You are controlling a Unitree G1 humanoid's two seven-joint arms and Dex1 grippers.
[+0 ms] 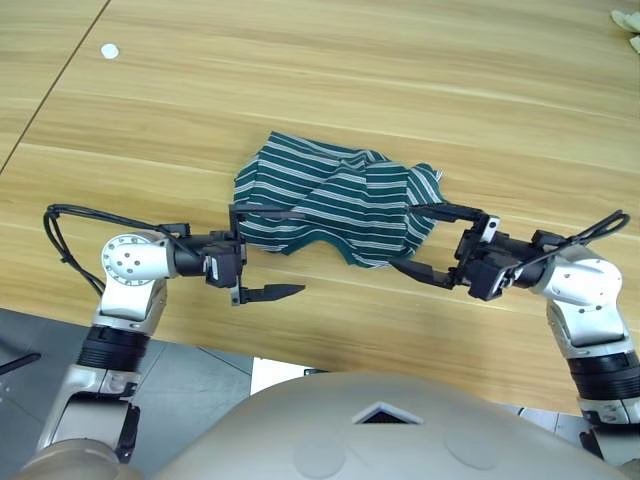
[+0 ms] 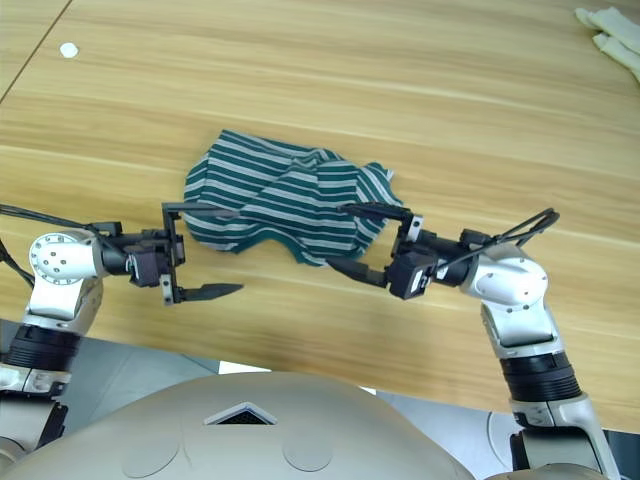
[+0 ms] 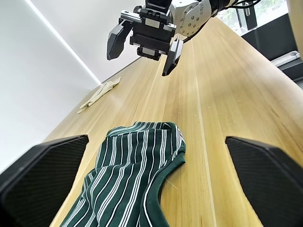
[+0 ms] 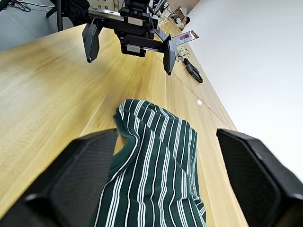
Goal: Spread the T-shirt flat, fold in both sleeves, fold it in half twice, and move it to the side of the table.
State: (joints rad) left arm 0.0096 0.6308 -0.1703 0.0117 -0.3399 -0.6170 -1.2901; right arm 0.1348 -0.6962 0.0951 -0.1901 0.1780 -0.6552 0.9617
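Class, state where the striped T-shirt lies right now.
In the head views, the T-shirt lies crumpled on the table near its front edge, between the left pincer and right pincer.

Shirt heap between the claws
The T-shirt (image 1: 335,205) bunches between left claw (image 1: 302,252) and right claw (image 1: 403,237) (both spread wide); broad tabletop (image 1: 400,80) runs beyond it toward pale gloves (image 1: 628,30) at the far right corner.

Left hand (image 1: 304,251), right hand (image 1: 402,237), both agape.
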